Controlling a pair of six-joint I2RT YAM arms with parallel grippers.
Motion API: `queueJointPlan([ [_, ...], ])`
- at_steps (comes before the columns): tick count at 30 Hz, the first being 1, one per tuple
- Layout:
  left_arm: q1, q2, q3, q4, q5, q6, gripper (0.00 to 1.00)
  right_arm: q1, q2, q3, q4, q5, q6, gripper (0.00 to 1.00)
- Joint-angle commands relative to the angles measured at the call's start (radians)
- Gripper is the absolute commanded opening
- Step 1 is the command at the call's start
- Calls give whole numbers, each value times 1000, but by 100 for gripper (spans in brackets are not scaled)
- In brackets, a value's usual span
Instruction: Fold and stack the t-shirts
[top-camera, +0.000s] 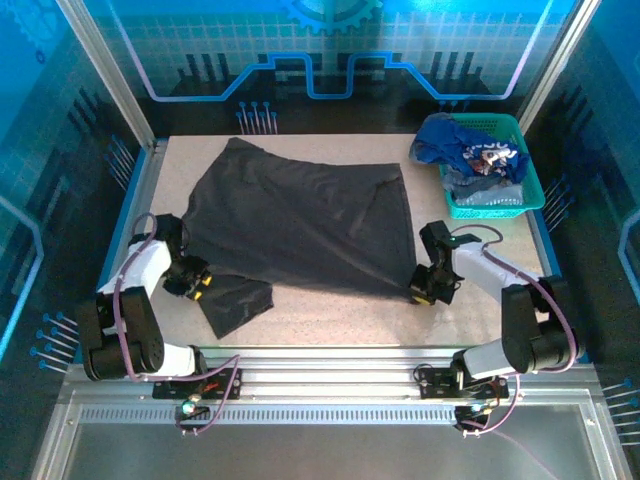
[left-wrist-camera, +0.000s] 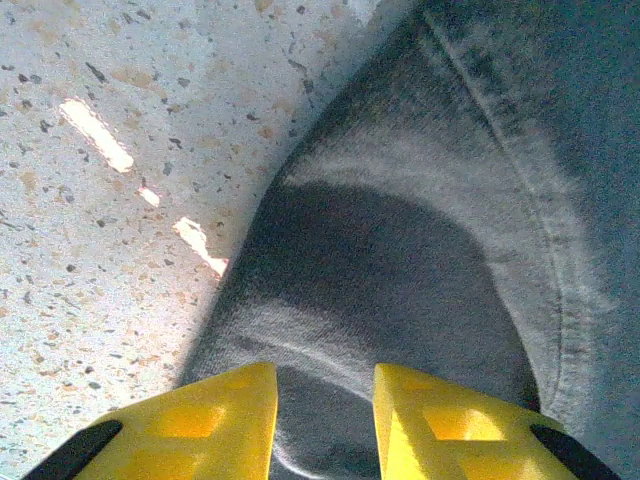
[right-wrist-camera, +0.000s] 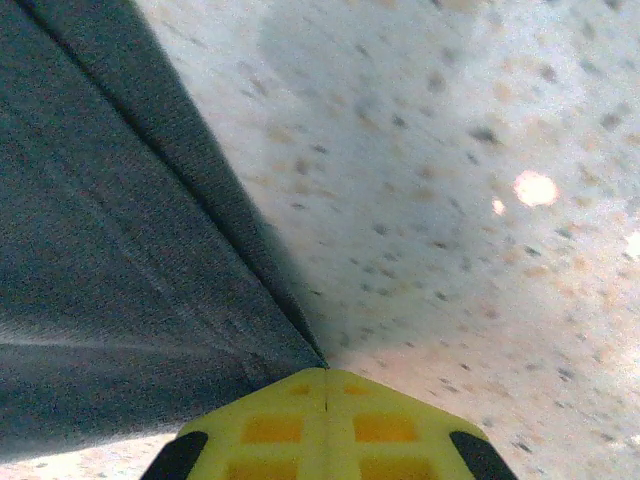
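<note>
First fold is being set up, by my reading: the charcoal-grey t-shirt (top-camera: 300, 220) lies spread across the table (top-camera: 350, 320) (the other t-shirts (top-camera: 470, 155) wait in the teal basket (top-camera: 533, 190)). The right gripper (top-camera: 423, 290) is pinched on its near right corner. The left gripper (top-camera: 192, 282) straddles cloth by the sleeve, and I cannot tell if it is clamped. Next, both should lift evenly and carry that edge over.

This is looking like a robotics lab cell: aluminium posts (top-camera: 105, 70) and blue circuit-print panels (top-camera: 330, 40) are enclosing a speckled counter (top-camera: 340, 315), a slotted rail (top-camera: 330, 362) running along the front.
</note>
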Motion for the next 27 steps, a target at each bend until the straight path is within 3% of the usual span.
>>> queueJointPlan([
  [1, -12, -41, 0, -46, -13, -12, 33, -6, -38, 33, -131, 85, 40, 33],
  [3, -12, -50, 3, -54, -28, -5, 34, -7, -103, 41, -169, 87, 87, 44],
  [9, -15, -40, 30, -54, -42, 4, 42, 28, -227, -59, -21, -139, 405, 46],
  [13, -16, -25, 52, -58, -46, 21, 45, 21, -211, -103, 123, -191, 582, 46],
  [22, -16, 13, 71, -60, -36, 36, 55, -18, -31, -102, 219, -203, 616, 43],
  [25, -15, 30, 74, -78, -36, 45, 60, -19, 9, -79, 179, -161, 569, 36],
  [27, -16, 43, 72, -95, -44, 54, 62, -21, 13, -73, 172, -138, 545, 25],
])
